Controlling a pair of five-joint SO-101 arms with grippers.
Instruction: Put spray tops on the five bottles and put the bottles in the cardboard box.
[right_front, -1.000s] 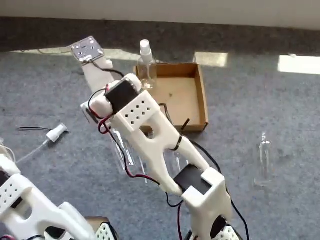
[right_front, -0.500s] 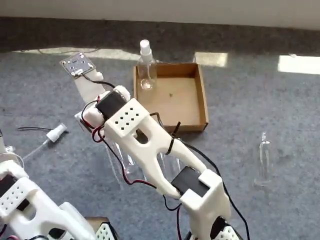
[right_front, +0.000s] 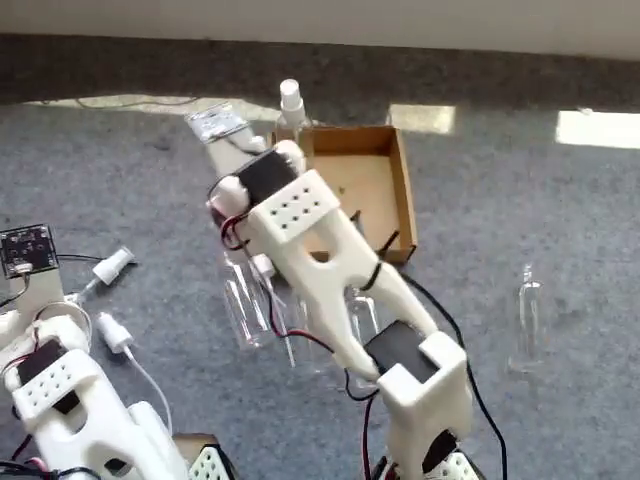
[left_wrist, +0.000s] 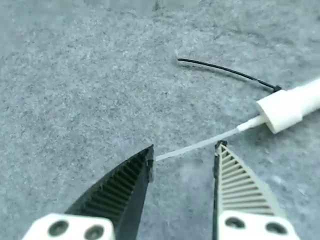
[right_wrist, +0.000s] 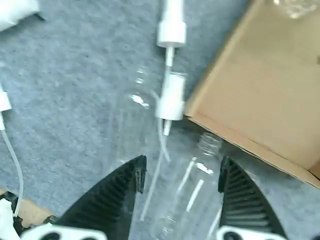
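This looks like a makeshift robotics workspace. Rough grey felt-like covering (right_front: 570, 220) spreads under white 3D-printed plastic arms (right_front: 300, 225), with bare red and black wires (right_front: 236, 236) looped along them.

Open carpet (right_front: 470, 230) between cardboard box (right_front: 407, 200) and lone bottle (right_front: 527, 315); bottle cluster (right_front: 243, 300) by box's near-left corner.

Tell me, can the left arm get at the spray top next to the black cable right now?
Probably yes. The left gripper is open over the spray top, whose thin tube lies between the fingertips, and nothing on the carpet blocks it.
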